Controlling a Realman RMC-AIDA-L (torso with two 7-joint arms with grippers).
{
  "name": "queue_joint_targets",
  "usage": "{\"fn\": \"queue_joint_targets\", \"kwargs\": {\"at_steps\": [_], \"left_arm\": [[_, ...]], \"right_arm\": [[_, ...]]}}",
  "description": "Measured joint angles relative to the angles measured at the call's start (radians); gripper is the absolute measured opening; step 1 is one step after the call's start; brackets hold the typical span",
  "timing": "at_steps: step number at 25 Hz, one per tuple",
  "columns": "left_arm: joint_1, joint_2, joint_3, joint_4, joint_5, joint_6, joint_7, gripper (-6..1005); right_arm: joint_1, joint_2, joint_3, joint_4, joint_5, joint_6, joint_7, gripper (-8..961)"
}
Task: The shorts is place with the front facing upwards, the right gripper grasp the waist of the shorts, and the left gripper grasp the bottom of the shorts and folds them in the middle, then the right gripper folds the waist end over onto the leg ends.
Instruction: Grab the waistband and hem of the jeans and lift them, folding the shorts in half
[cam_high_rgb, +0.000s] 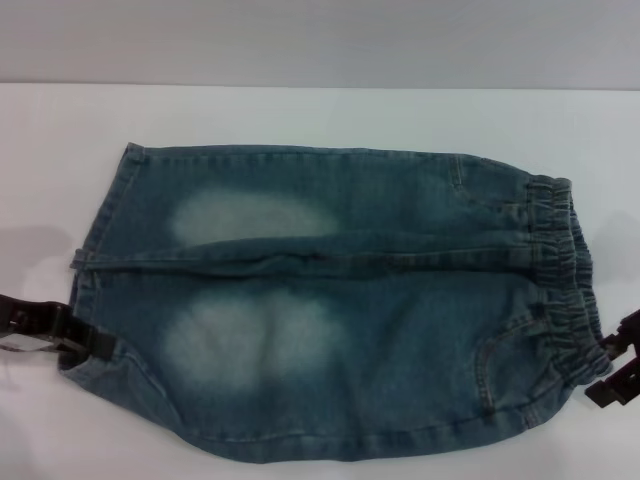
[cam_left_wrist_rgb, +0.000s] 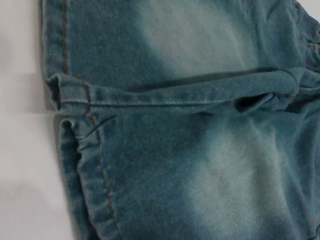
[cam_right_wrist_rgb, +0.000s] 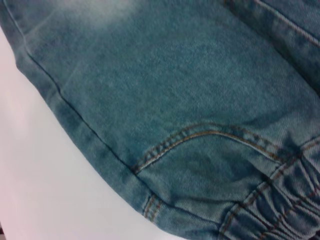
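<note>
The blue-green denim shorts (cam_high_rgb: 330, 300) lie flat and front up on the white table, legs side by side. The puckered waist (cam_high_rgb: 562, 275) is at the right, and the bottom of the shorts, the straight leg ends (cam_high_rgb: 95, 240), is at the left. The left gripper (cam_high_rgb: 62, 335) lies low against the near leg's hem corner. The right gripper (cam_high_rgb: 615, 360) sits just off the near end of the waistband, its two black jaws apart and holding nothing. The left wrist view shows the two hems (cam_left_wrist_rgb: 75, 100) meeting. The right wrist view shows a curved pocket seam (cam_right_wrist_rgb: 200, 135) and gathered waistband (cam_right_wrist_rgb: 280, 210).
The white table (cam_high_rgb: 320, 115) runs around the shorts, with a bare strip behind them and a narrow one in front. A grey wall stands along the far edge.
</note>
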Motion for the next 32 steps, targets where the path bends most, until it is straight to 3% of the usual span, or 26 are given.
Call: {"fn": "queue_joint_targets", "kwargs": {"at_steps": [24,32], "left_arm": [[0.004,0.0,-0.027,-0.002,0.0,-0.004,0.022,44],[-0.007,0.0,-0.028,-0.002,0.0,-0.005,0.014,44]], "right_arm": [[-0.008,0.011,-0.003,0.001,0.071,0.026,-0.037,613],[-0.02,0.014,-0.001,0.01,0.069,0.078,-0.049,437]]}}
